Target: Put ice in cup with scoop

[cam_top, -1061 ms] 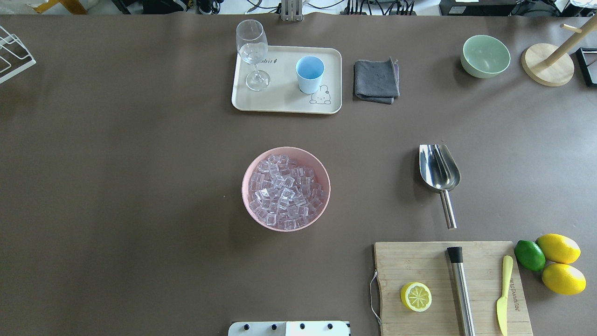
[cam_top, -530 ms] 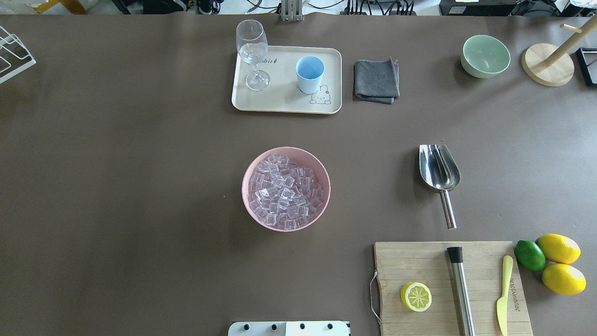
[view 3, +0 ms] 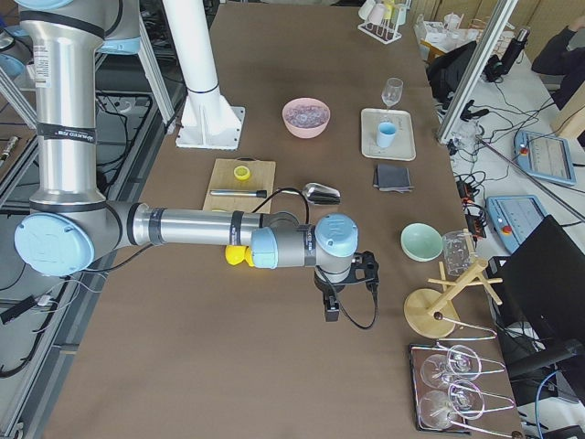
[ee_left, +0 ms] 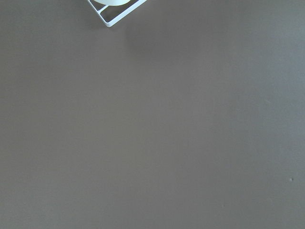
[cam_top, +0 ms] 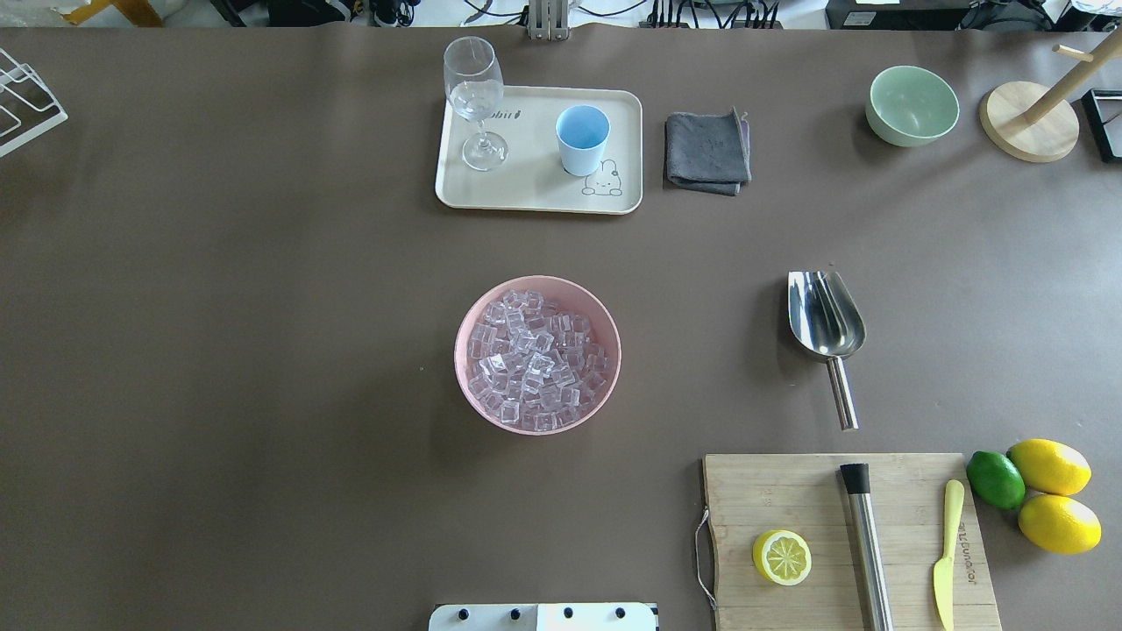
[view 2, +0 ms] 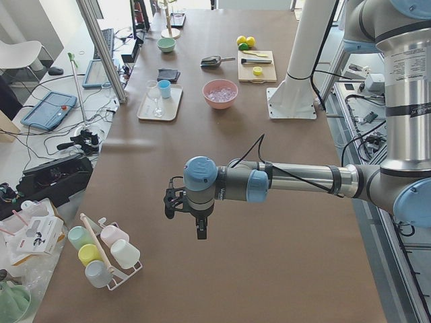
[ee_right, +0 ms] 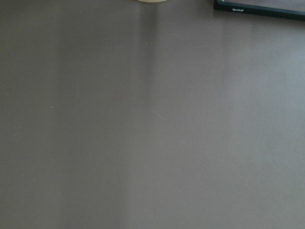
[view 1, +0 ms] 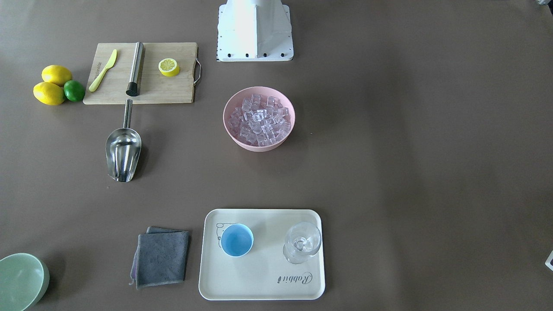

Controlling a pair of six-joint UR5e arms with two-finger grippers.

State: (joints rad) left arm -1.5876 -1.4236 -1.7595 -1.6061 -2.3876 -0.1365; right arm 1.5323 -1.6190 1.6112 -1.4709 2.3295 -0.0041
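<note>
glossy steel scoop [cam_top: 825, 317], clear glossy ice [cam_top: 535, 359], matt brown table [cam_top: 263, 350], wooden board [cam_top: 789, 491], grey cloth [cam_top: 706, 151]

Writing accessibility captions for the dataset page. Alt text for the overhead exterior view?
A pink bowl heaped with clear ice cubes sits mid-table, with a steel scoop lying to its right, handle toward the robot. At the far side a light-blue cup, empty, stands on a cream tray beside a stemmed glass. No robot arm shows.
</note>
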